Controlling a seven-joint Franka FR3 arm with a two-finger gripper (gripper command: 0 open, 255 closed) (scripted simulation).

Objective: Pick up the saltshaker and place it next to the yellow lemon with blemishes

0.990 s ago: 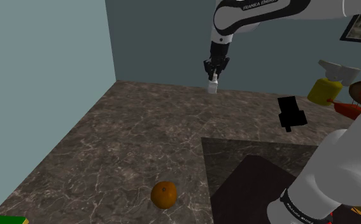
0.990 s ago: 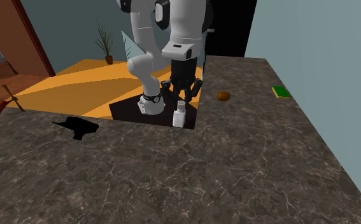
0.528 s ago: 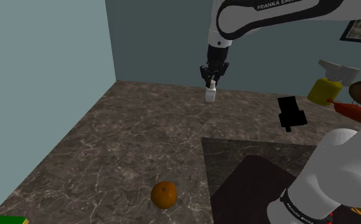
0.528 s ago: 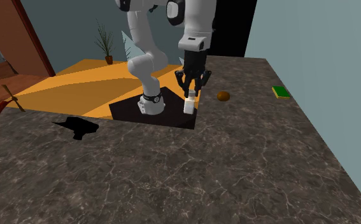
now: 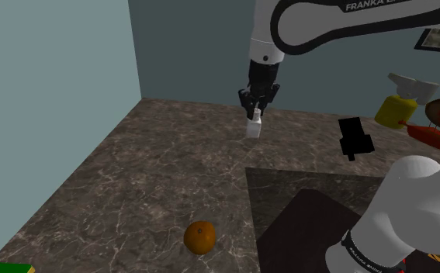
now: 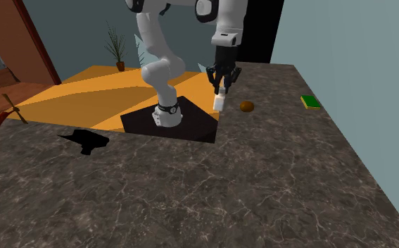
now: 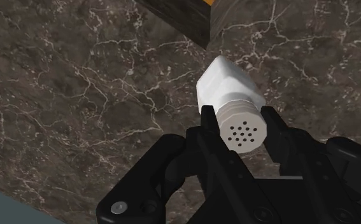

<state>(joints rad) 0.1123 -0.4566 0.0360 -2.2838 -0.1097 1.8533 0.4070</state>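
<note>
Scene: dark, white-veined stone desk (image 5: 133,178) set against grey-blue walls, with a white arm (image 5: 327,15) reaching out over it from the stand (image 6: 191,127).

Claw: black claw (image 5: 254,108) pointing down at the desk and pinching the saltshaker (image 5: 253,128) at its cap end; in the wrist view, claw (image 7: 239,121) pressed against both sides of the ribbed, perforated cap.

Saltshaker: white, upright, hanging under the claw with its body toward the desk; in the second exterior view, saltshaker (image 6: 219,101) seen just off the corner of the stand's black top, below the claw (image 6: 221,86). In the wrist view, saltshaker (image 7: 226,92) framed against the desk (image 7: 77,76), with the desk's edge close behind it.

Lemon: round and drawn orange-brown, lemon (image 5: 200,236) lying on the desk well apart from the saltshaker, on the stand side of the desk; in the second exterior view, lemon (image 6: 247,106) near the saltshaker's side, toward the far edge of the desk (image 6: 261,183).

Green block: flat green block (image 6: 310,101) near the wall-side edge of the desk, beyond the lemon; same block (image 5: 8,268) at the shoulder view's lower left corner.

Black object: small black object (image 5: 355,138) lying on the desk, apart from the saltshaker.

Background: yellow bottle (image 5: 400,105) with a white cap at the shoulder view's right, beyond the black object.
</note>
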